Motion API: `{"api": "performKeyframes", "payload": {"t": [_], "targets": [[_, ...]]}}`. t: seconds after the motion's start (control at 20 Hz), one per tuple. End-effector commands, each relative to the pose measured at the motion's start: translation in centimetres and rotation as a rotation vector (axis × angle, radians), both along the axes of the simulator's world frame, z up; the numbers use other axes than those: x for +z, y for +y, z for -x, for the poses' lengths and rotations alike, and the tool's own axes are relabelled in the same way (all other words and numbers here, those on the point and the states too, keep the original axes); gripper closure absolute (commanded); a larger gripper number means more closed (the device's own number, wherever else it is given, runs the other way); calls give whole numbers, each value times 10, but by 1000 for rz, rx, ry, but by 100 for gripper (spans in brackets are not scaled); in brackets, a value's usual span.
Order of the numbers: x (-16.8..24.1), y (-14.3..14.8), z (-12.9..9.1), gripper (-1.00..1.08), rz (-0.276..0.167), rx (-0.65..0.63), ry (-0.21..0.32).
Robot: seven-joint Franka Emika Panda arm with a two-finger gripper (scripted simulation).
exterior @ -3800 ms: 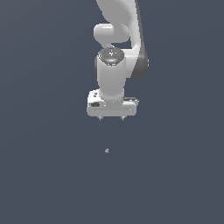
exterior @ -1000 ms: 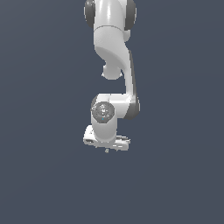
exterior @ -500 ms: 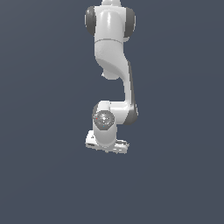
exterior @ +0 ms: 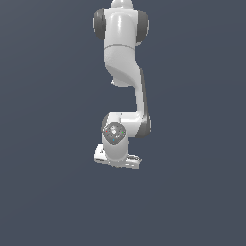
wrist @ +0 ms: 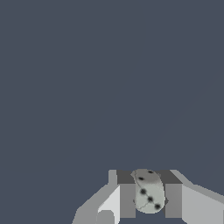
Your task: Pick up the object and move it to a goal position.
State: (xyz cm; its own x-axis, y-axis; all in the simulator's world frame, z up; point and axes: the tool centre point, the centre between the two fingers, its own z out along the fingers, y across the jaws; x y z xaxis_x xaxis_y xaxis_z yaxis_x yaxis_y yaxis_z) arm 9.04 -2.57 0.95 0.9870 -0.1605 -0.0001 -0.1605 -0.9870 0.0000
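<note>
Wrist view showed the end effector (wrist: 149,194) closed on the object (wrist: 148,191), a small pale rounded piece with dark spots, with a grey finger (wrist: 127,200) pressed against each of its sides. Beyond it lay only the plain dark slate table (wrist: 87,78), whose edges and corners were not visible. In the exterior view the end effector (exterior: 117,162) sat low under the white arm (exterior: 122,57), and the object was hidden there.

A flat, dark slate-blue ground (exterior: 43,192) is filling both views, evenly lit, showing no walls, furniture or windows anywhere.
</note>
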Motion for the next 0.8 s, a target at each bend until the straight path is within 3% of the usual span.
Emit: {"api": "performKeyframes", "payload": {"t": [0.0, 0.4, 0.75], "targets": [[-1, 0, 0, 108, 0, 0, 0], [5, -2, 0, 108, 0, -3, -1], [40, -14, -2, 108, 0, -24, -7]]}}
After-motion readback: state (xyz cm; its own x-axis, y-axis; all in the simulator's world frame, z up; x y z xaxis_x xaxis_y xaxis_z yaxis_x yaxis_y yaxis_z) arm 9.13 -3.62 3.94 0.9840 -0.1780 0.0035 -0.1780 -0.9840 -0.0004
